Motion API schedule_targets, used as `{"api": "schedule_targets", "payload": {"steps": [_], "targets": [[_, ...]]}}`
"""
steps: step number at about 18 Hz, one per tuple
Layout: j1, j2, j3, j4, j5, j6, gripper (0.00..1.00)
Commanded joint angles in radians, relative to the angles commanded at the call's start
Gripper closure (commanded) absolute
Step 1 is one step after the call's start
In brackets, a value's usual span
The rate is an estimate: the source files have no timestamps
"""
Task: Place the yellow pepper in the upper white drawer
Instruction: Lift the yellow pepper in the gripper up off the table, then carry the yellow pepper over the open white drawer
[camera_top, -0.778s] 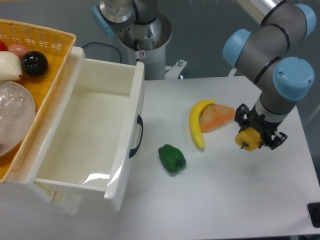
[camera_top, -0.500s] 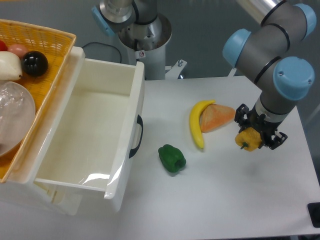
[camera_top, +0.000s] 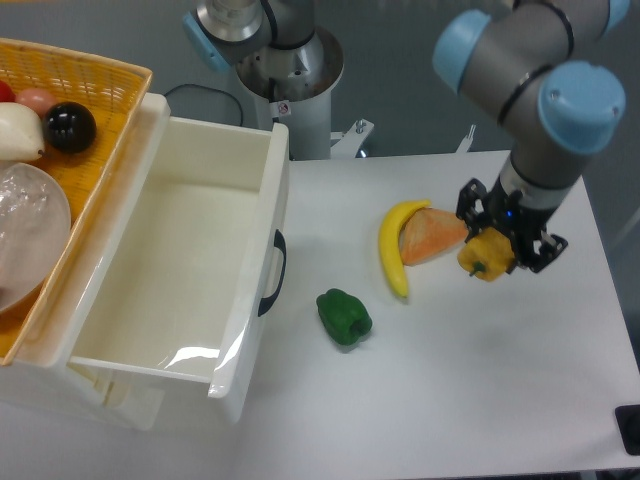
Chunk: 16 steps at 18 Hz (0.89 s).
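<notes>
White bench (camera_top: 440, 400) with a matte top, lit pretty evenly from above, with only soft shadows. Behind it there's a plain dark grey-blue backdrop (camera_top: 400, 60), could be wall or floor, hard to say from this angle. A black cable (camera_top: 185, 90) loops across that grey area. Some dark object (camera_top: 630, 428) pokes in at the bench's lower right edge.
</notes>
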Motion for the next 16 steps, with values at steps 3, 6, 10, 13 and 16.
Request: {"api": "schedule_targets", "payload": {"steps": [3,6,10,13,16], "targets": [[-0.031,0.037,0.0,-0.043,-0.015,-0.04,0.6],[-0.061,0.084,0.0,-0.068,-0.049,-0.112,0.6],[-0.094,0.129,0.0,-0.089,-0.08,-0.184,0.6],[-0.133,0.16,-0.002,-0.091,-0.11,-0.265,0.6],[-0.189,0.187,-0.006,-0.085,-0.15,-0.351,0.6]]}}
